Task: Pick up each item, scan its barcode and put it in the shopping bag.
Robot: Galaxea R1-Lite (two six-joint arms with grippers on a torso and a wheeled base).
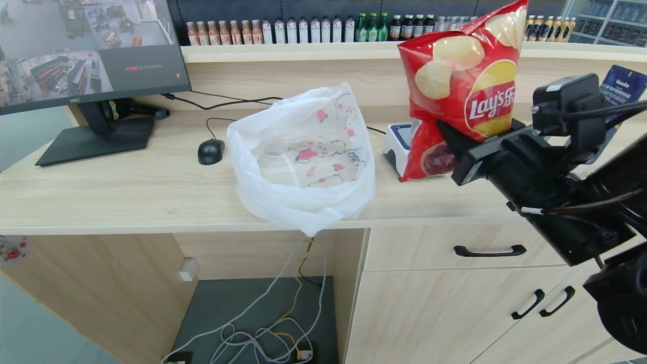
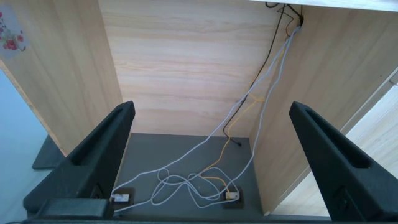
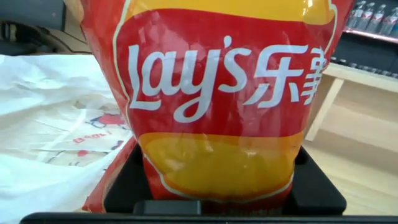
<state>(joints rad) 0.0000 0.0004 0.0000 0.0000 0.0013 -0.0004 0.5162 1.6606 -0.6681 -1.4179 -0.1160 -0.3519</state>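
A red bag of chips (image 1: 460,91) hangs upright above the counter's right side, with my right gripper (image 1: 475,139) shut on its lower part. In the right wrist view the chip bag (image 3: 217,112) sits between the two fingers of that gripper (image 3: 217,190). A white and blue barcode scanner (image 1: 396,144) stands on the counter just behind the bag's lower left corner. The white plastic shopping bag (image 1: 303,162) stands open at the counter's front edge, left of the chips, and its side shows as white plastic (image 3: 50,118). My left gripper (image 2: 211,155) is open below the counter, holding nothing.
A monitor (image 1: 76,50) and a black mouse (image 1: 211,150) are on the counter's left part. Bottles (image 1: 323,28) line the shelf behind. Drawers with black handles (image 1: 489,250) lie under the right side. Loose cables (image 2: 205,180) hang and coil in the recess under the counter.
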